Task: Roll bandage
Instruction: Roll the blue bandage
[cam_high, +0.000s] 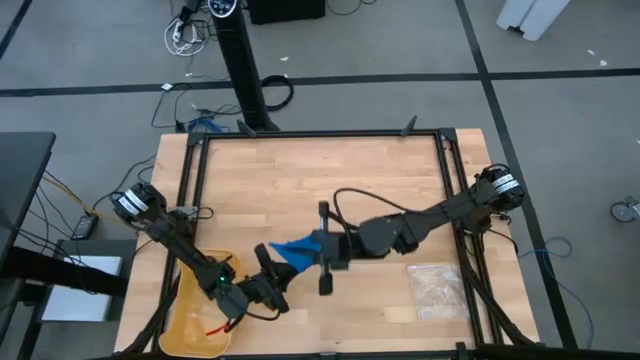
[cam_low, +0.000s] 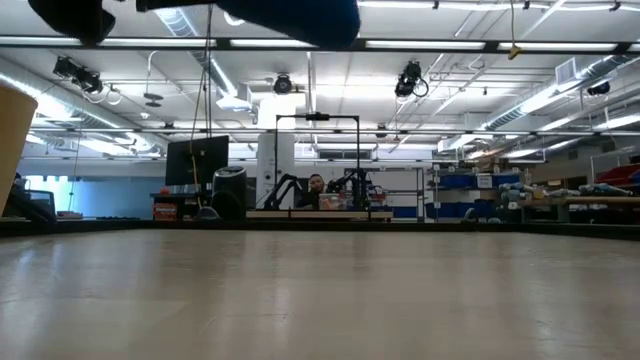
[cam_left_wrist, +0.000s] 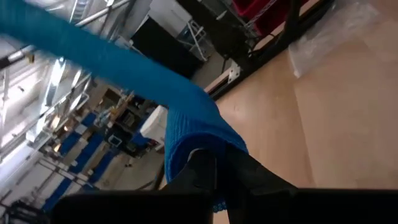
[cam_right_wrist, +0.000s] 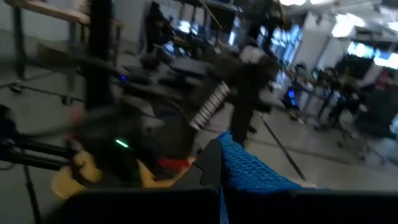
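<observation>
The bright blue bandage (cam_high: 296, 250) spans the short gap between my two grippers over the middle of the table. In the low view it shows at the top edge (cam_low: 300, 15), clear of the tabletop. My left gripper (cam_high: 268, 264) is shut on its left end, and my right gripper (cam_high: 322, 248) is shut on its right end. In the left wrist view the band (cam_left_wrist: 124, 68) runs away from my left gripper (cam_left_wrist: 214, 177). In the right wrist view the bandage (cam_right_wrist: 255, 177) lies between the fingers of my right gripper (cam_right_wrist: 221, 183). My left gripper pinches the bandage's left end (cam_left_wrist: 196, 140) between its two fingers (cam_left_wrist: 249, 177), where the cloth is bunched in several layers. The band runs off from there, held up in the air. My right gripper pinches the bandage's right end (cam_right_wrist: 239, 165) between its two fingers (cam_right_wrist: 208, 165), coming level from the table's right side. That end is clear of the table.
A yellow tray (cam_high: 190, 315) sits at the near left corner, under the left arm. A clear crinkly plastic bag (cam_high: 435, 285) lies at the near right. A dark frame (cam_high: 320, 135) runs round the wooden tabletop. Bare wood lies toward the far edge (cam_high: 320, 180).
</observation>
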